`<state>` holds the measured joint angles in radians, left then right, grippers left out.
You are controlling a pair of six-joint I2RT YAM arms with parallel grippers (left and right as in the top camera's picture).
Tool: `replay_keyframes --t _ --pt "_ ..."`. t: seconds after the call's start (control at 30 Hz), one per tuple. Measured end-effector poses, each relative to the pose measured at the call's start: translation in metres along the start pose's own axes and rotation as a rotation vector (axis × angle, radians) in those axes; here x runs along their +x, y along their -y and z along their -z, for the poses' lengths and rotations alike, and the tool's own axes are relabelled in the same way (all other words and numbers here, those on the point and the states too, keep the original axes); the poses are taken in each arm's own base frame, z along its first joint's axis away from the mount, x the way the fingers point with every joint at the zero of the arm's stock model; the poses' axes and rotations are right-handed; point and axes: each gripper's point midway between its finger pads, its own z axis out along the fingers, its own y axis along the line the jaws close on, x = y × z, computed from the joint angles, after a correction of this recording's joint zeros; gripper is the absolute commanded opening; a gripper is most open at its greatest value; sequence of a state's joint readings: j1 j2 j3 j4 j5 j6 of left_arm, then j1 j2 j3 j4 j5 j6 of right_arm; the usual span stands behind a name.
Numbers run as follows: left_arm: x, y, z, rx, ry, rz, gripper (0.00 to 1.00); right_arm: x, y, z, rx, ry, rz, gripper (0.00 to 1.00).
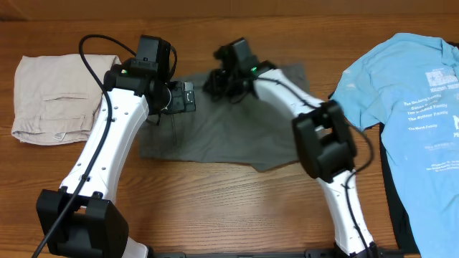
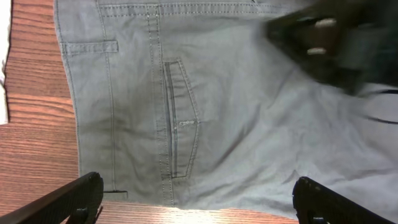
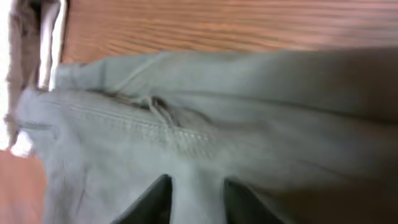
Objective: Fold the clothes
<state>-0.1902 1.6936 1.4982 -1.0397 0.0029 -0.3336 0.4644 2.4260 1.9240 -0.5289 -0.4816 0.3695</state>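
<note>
Wooden table (image 1: 215,215) carried everything: blue T-shirt (image 1: 409,93) at right, grey shorts (image 1: 229,136) spread flat in the middle, beige shorts (image 1: 54,97) at left. Left gripper (image 2: 199,199) hung spread wide over the back pocket (image 2: 180,118). Right gripper (image 3: 198,199) was at the grey shorts' far edge, and its grip was impossible to call.

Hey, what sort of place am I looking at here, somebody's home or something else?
Likely a robotics test bench, not a home: a left arm and right arm at a wooden table, with grey shorts, beige shorts and a blue T-shirt laid out.
</note>
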Motion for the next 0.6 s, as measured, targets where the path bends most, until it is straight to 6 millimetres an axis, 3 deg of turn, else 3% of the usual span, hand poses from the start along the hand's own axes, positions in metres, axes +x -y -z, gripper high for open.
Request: replay_keyframes --t 0.07,0.1,0.2,0.3,0.47,0.6 --pt "0.0 0.0 0.0 0.0 0.0 0.0 1.0 -0.007 0.006 0.035 0.026 -0.005 -0.043 0.45" --pt "0.0 0.0 0.0 0.0 0.0 0.0 1.0 -0.01 0.008 0.047 0.035 -0.001 -0.054 0.54" --pt "0.0 0.0 0.0 0.0 0.002 0.0 1.0 -0.017 0.022 0.115 0.085 0.003 -0.12 0.82" --pt "-0.001 0.0 0.0 0.001 0.003 0.0 1.0 -0.017 0.049 0.165 0.172 0.008 -0.174 1.0" --pt "-0.001 0.0 0.0 0.001 0.004 0.0 1.0 0.008 0.124 0.208 0.407 -0.05 -0.32 1.0" --pt "-0.001 0.0 0.0 0.001 0.004 0.0 1.0 0.011 0.163 0.234 0.514 -0.03 -0.375 1.0"
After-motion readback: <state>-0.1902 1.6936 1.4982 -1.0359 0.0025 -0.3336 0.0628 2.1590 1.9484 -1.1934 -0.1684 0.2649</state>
